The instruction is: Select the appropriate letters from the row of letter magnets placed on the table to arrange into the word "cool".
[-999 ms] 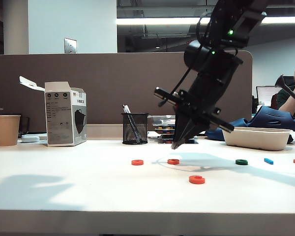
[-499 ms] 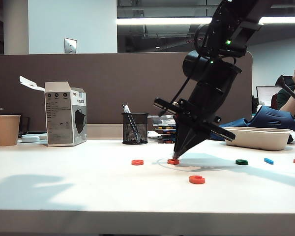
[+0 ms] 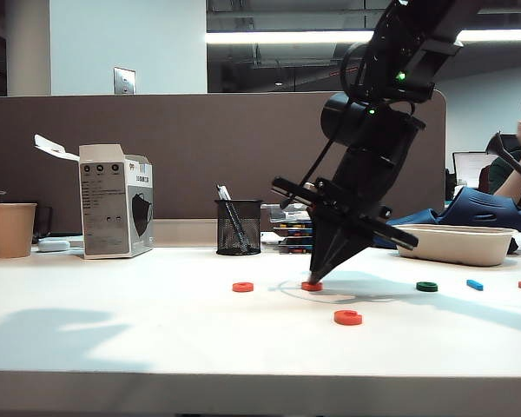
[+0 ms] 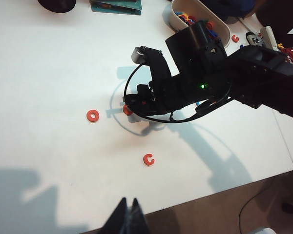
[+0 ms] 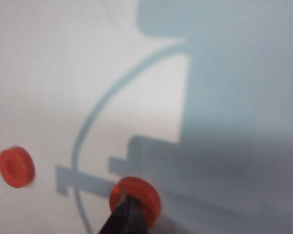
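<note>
A white desk (image 3: 113,339) fronts a brown partition (image 3: 200,148) in an office. The mask box (image 3: 115,201) at the far left edge carries unreadable print. The right gripper (image 3: 312,280), jaws together, presses its tip on the middle red-orange ring (image 3: 311,286); another ring (image 3: 242,287) lies beside it and a C-shaped letter (image 4: 148,159) nearer the front edge. The left gripper (image 4: 127,218), jaws together, hangs above the front edge.

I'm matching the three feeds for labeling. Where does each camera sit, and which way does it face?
Exterior view: low at the table's front edge, facing the partition; shows the right arm, its shut right hand on a red-orange ring.
Left wrist view: high, looking down; shut left hand, right arm.
Right wrist view: close above the tabletop; right hand tip.
All three share that ring.
</note>
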Controlling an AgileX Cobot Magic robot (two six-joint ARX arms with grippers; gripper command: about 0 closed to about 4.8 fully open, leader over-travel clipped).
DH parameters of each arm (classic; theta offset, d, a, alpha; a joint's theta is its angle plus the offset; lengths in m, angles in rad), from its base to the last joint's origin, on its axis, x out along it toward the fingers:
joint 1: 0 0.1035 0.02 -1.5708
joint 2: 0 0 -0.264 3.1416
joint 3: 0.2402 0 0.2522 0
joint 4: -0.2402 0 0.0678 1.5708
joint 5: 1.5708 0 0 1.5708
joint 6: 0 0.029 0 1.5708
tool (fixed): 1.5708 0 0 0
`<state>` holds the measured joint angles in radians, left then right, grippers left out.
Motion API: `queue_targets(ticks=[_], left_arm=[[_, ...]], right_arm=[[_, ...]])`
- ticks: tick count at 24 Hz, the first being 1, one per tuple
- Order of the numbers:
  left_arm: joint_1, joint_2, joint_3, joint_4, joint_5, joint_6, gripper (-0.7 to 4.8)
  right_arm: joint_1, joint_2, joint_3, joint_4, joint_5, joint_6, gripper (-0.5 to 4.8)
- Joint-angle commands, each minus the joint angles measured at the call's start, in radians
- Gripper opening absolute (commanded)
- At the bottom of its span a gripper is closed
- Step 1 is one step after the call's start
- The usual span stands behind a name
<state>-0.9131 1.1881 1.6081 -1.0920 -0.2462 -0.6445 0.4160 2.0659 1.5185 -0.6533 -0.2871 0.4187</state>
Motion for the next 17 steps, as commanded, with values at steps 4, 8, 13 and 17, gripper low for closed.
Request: queue_targets(ticks=[4,8,13,17], left_arm=[[-0.001,-0.002,0.004,0.009,-0.002,0.005,-0.04],[-0.001,-0.002,0.004,0.009,-0.003,0.005,-0.04],[-0.001,-0.002,0.004,0.009,-0.003,0.005,-0.04],[-0.001,-0.002,0.004,0.009,-0.003,0.005,-0.04]], right_arm=[[0.0,0.005,-0.002,-0.167,0.054,-0.058,-0.09],[0.0,0.005,-0.01,-0.245,0.078,-0.101,-0.09],[0.0,-0.002,-0.04,-0.343,0.14,-0.168,-0.09],[-0.003,-0.043,-0.117,-0.336,0.156,-0.181,-0.09]])
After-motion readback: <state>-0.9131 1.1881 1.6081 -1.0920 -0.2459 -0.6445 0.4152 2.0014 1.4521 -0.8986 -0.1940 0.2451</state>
